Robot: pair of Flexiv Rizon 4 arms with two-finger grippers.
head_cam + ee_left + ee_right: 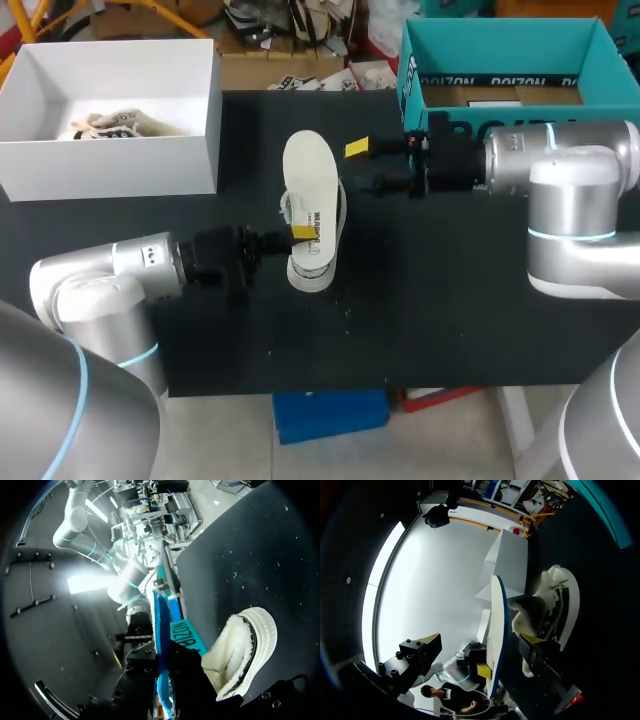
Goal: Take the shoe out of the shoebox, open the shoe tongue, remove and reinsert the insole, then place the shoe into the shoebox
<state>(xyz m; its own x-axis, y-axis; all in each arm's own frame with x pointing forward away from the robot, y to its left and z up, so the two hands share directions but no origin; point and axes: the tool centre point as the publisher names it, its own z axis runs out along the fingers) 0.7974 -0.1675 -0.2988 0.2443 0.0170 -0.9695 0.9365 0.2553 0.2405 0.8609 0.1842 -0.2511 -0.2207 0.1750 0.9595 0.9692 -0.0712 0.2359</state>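
Dark tabletop (pixel 450 300) — shoe (pixel 318 250) lengthwise, near-to-far

Fleecy shoe (pixel 247 645) beside edge-on insole (pixel 161 630)

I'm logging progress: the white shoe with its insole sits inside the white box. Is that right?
Not quite. The shoe, its insole held above it, sits on the black table, not inside the white box, which stands apart at the table's far left. The head view shows it.
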